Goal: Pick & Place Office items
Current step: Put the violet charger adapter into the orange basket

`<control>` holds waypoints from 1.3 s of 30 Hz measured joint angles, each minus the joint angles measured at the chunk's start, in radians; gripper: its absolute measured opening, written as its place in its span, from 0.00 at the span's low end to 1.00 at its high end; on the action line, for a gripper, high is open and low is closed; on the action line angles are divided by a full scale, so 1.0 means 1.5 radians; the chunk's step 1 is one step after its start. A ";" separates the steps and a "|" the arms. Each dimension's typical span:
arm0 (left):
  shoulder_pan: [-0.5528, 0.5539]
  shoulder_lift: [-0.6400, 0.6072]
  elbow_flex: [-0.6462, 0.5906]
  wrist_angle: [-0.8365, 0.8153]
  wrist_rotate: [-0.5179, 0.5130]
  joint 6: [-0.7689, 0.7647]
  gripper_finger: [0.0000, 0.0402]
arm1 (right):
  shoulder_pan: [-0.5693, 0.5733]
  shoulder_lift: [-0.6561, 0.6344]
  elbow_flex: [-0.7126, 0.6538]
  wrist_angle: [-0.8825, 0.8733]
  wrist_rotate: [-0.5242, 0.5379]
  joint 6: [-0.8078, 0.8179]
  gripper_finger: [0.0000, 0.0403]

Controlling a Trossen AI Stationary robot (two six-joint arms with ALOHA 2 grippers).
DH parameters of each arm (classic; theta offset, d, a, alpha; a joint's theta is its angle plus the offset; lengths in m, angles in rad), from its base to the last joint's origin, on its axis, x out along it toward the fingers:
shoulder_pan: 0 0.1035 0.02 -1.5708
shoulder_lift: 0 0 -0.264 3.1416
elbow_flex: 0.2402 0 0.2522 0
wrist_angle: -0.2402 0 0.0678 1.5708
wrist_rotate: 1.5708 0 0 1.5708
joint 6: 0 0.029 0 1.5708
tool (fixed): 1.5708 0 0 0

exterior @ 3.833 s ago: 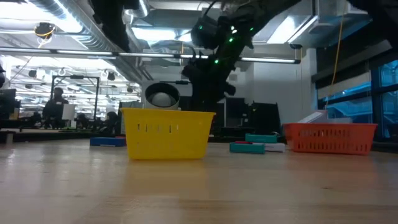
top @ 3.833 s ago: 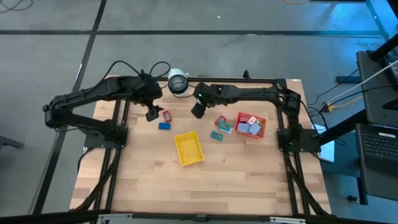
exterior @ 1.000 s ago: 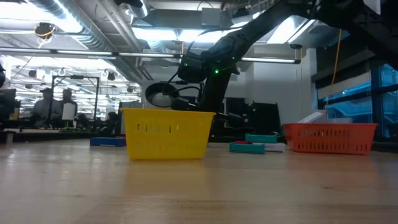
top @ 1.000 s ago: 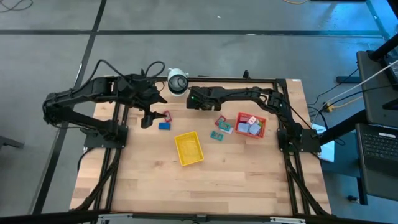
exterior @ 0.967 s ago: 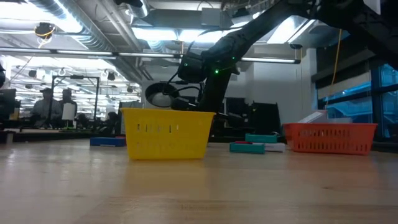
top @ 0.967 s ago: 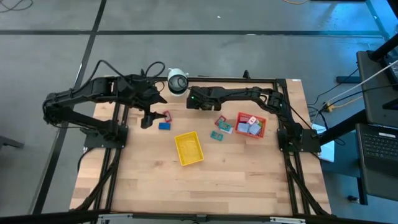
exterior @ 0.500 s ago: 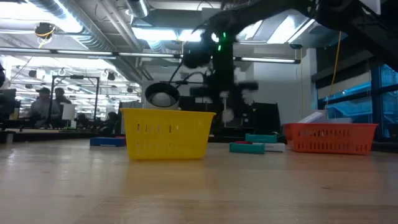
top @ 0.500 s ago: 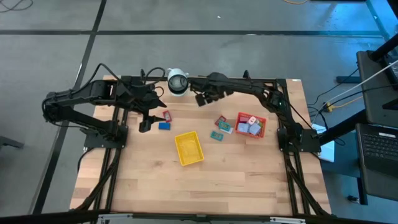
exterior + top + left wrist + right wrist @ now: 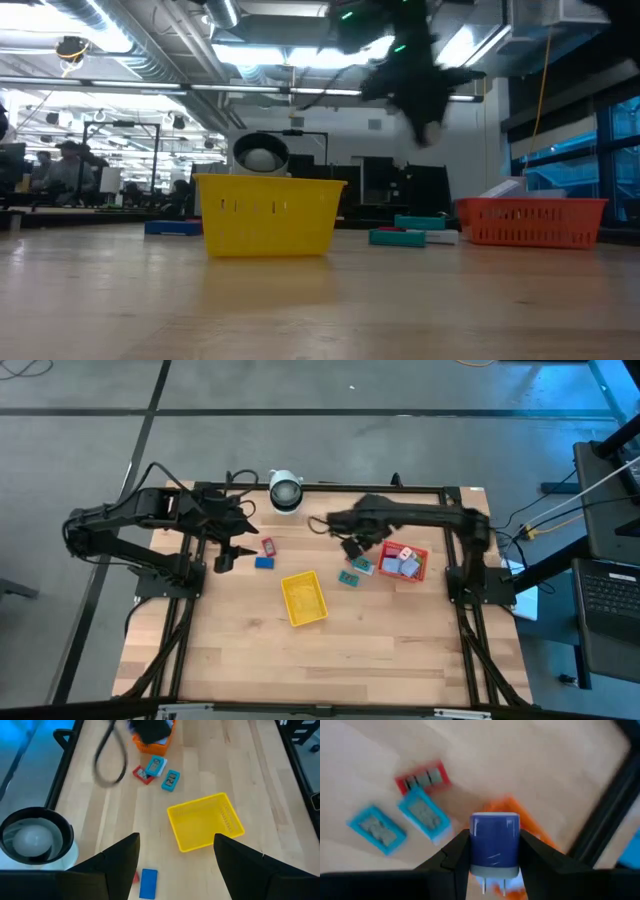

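Note:
My right gripper point(image 9: 352, 548) is shut on a small blue block with two metal prongs point(image 9: 495, 845), high above the table beside the red-orange tray point(image 9: 403, 561). It shows blurred in the low view point(image 9: 425, 100). Below it lie a red packet point(image 9: 422, 777) and two teal-blue packets point(image 9: 422, 812). My left gripper point(image 9: 222, 560) is open and empty point(image 9: 175, 850) at the far left. A blue block point(image 9: 264, 562) and a red item point(image 9: 267, 546) lie flat on the table just right of it. The yellow tray point(image 9: 304, 598) stands mid-table. My right gripper pinches the blue block by its two opposite side faces point(image 9: 476, 845) between its two fingers point(image 9: 457, 855). The fingers point down at the table. The block is lifted clear, and its prongs point(image 9: 492, 887) point back toward the wrist.
A white round object with a dark centre point(image 9: 285, 491) stands at the far edge. The red-orange tray holds several small items. A black cable point(image 9: 107, 755) hangs across the left wrist view. Bare wood lies on the near half of the table point(image 9: 320, 660).
My right gripper has swung from the far edge near the white round object toward the table's right and near side, rising, and now hangs beside the red-orange tray. My left gripper has drifted a little toward the table's near side.

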 joint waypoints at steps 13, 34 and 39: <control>0.000 0.000 0.000 0.055 0.006 0.000 0.62 | -0.012 -0.320 -0.401 0.293 -0.067 0.333 0.33; 0.000 0.003 0.000 0.060 0.006 0.000 0.62 | -0.042 -0.323 -0.555 0.454 -0.070 0.488 0.33; 0.000 0.003 0.000 0.059 0.016 0.000 0.62 | -0.042 -0.326 -0.555 0.422 -0.068 0.482 0.33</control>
